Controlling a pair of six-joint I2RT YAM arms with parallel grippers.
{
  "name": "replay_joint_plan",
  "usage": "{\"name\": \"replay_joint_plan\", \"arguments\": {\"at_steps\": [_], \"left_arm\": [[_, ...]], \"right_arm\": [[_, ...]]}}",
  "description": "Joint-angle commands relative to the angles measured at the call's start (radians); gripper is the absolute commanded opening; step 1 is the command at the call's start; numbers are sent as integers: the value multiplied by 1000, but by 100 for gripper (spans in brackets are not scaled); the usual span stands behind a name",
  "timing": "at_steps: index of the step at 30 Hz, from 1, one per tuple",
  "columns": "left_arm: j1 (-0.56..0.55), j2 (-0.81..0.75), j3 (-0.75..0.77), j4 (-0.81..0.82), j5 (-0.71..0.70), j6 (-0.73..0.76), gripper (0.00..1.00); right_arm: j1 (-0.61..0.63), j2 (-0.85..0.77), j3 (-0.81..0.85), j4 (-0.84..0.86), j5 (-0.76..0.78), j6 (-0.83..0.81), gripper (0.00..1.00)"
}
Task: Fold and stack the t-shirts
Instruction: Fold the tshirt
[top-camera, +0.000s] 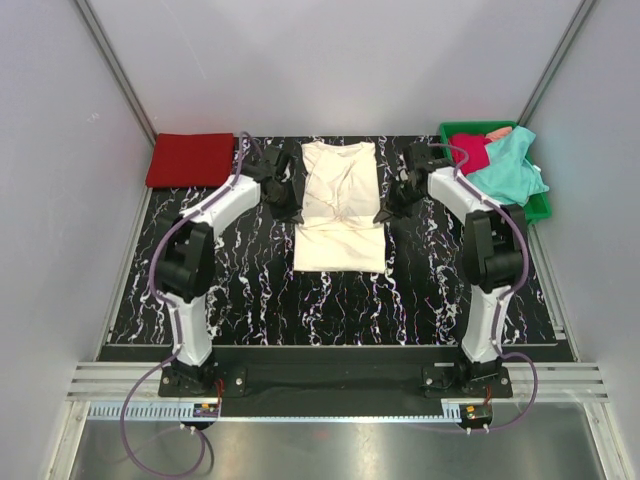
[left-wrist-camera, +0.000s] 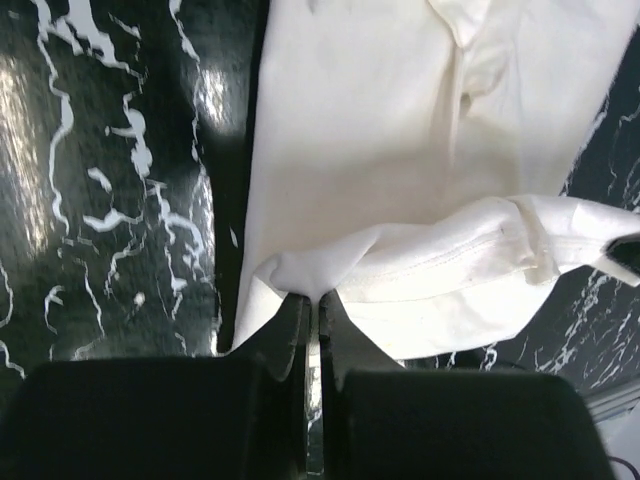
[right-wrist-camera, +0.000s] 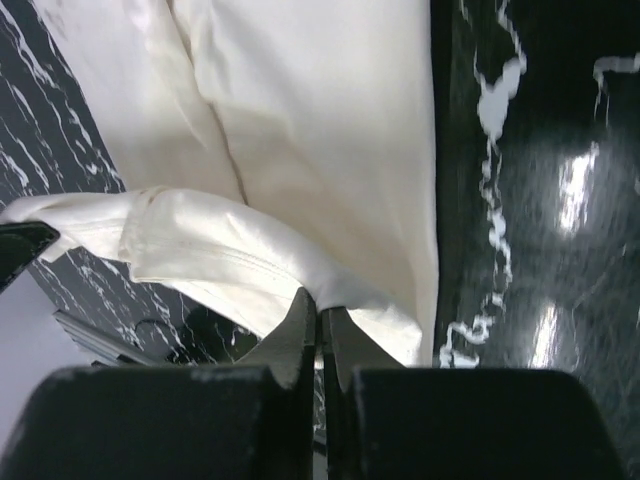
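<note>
Pale grey walls (top-camera: 60, 150) stand around a black table (top-camera: 250, 290) with white streaks on it. The cream shirt (top-camera: 340, 180) lies on the far middle of the table. It is long and narrow, and its neck looks to be at the far end.

The left gripper (top-camera: 296, 213) sits at the shirt's left edge. Its two fingers are pressed tight together, with a bit of cream cloth pinched between them. The right gripper (top-camera: 384, 214) sits at the shirt's right edge and pinches the cloth the same way. Both hold the shirt a little below its middle.

Between the two grippers, a band of cloth is lifted a little off the shirt. It runs straight across from one gripper to the other. In the left wrist view the band has a seam along it, and the black tip of the other gripper shows at its far end. The near part of the shirt lies flat on the table.

The red shirt (top-camera: 190, 160) is folded into a flat block at the far left corner, well apart from the cream shirt.

A green tray (top-camera: 541, 208) sits at the far right corner. The teal shirt (top-camera: 510, 168) lies crumpled in it and spills over its rim. The crimson shirt (top-camera: 470, 153) is bunched up just beside the teal one, on its left. A small pink thing (top-camera: 500, 132) shows at the far end of the tray, but I cannot tell what it is.
</note>
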Motion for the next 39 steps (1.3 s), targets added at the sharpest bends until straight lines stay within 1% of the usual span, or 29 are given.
{"name": "replay_joint_plan", "arguments": {"at_steps": [1, 3, 6, 9, 15, 21, 28, 33, 34, 37, 38, 39], "left_arm": [[14, 85, 88, -10, 61, 51, 0], [18, 125, 124, 4, 65, 50, 0], [25, 142, 147, 22, 64, 39, 0], [38, 158, 171, 31, 76, 31, 0], [54, 220, 242, 19, 107, 24, 0], [74, 271, 280, 33, 130, -7, 0], [81, 313, 351, 19, 137, -10, 0], [87, 322, 365, 24, 136, -15, 1], [89, 328, 369, 24, 140, -22, 3], [94, 352, 406, 28, 150, -30, 15], [94, 360, 433, 28, 151, -29, 18], [95, 375, 449, 27, 143, -27, 21]], "right_arm": [[-7, 85, 132, -42, -29, -47, 0], [-8, 132, 181, -63, -22, -51, 0], [-16, 177, 275, -88, -26, -61, 0], [-31, 211, 321, -95, -32, -63, 0], [-45, 263, 381, -104, -52, -61, 0], [-56, 309, 418, -112, -71, -67, 0], [-71, 346, 475, -111, -89, -54, 0], [-76, 363, 521, -117, -91, -43, 0], [-76, 372, 533, -117, -91, -37, 0], [-80, 399, 554, -115, -94, -35, 1], [-86, 407, 560, -112, -92, -35, 4], [-88, 415, 568, -111, -97, -34, 8]]}}
